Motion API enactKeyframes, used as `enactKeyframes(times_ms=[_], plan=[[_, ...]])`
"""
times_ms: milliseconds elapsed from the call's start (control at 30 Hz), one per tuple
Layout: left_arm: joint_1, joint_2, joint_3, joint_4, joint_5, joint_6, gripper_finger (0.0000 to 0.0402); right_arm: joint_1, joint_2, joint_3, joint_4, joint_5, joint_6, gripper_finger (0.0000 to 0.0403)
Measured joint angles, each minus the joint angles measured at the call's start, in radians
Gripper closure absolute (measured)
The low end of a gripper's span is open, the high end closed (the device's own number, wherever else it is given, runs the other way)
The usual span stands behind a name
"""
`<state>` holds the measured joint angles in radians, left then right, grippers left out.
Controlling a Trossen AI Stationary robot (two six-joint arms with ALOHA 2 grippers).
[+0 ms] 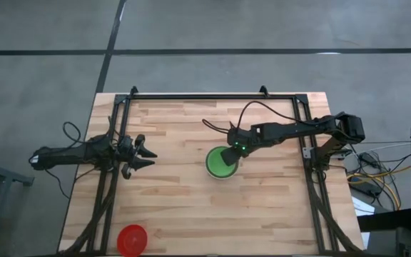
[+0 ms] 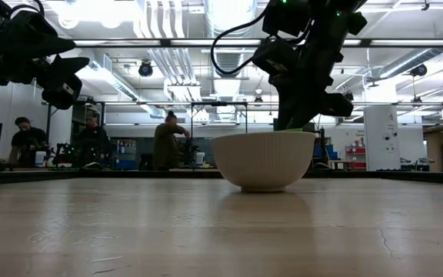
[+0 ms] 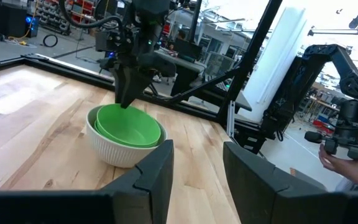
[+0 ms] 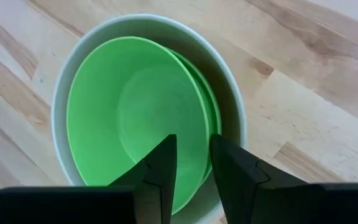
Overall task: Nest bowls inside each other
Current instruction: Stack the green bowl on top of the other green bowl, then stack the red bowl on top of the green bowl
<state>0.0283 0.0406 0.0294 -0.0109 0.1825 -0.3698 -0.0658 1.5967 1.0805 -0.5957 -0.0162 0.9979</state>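
Note:
A pale white-grey bowl point(image 1: 223, 178) point(image 2: 262, 160) stands on its base near the table's middle. Green bowls point(image 4: 129, 106) lie nested in it; the top one point(image 3: 126, 124) is tilted, and a second green rim point(image 4: 215, 109) shows beside it. My right gripper point(image 4: 193, 168) point(image 1: 232, 152) slants down over the far-right rim of the top green bowl, its fingers narrowly apart. My left gripper point(image 3: 197, 180) point(image 1: 145, 155) waits open and level at the table's left, pointing toward the bowls. A red bowl point(image 1: 132, 239) sits apart at the near left. My right gripper comes from above and the table's right, slanting down at the top green bowl's rim point(image 4: 211, 134). One finger point(image 4: 160, 171) is over the bowl's inside, the other point(image 4: 232, 174) over its rim. Whether either touches the bowl I cannot tell.
A black frame point(image 1: 212, 98) runs round the table's far and side edges. Bare wood lies between the bowls and the red bowl. People stand in the room behind the table point(image 2: 168, 142), and a person's hand point(image 3: 334, 155) shows beyond the table's right side.

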Motion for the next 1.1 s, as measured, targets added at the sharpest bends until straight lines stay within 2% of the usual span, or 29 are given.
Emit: enactKeyframes(times_ms=[433,1100], plan=[[0.000,0.000,0.000,0.000,0.000,0.000,0.0257,0.000,-0.001,0.022,-0.010,0.015,-0.013,0.0273],[0.000,0.000,0.000,0.000,0.000,0.000,0.0257,0.002,-0.005,0.220,-0.180,0.100,-0.130,0.0271]])
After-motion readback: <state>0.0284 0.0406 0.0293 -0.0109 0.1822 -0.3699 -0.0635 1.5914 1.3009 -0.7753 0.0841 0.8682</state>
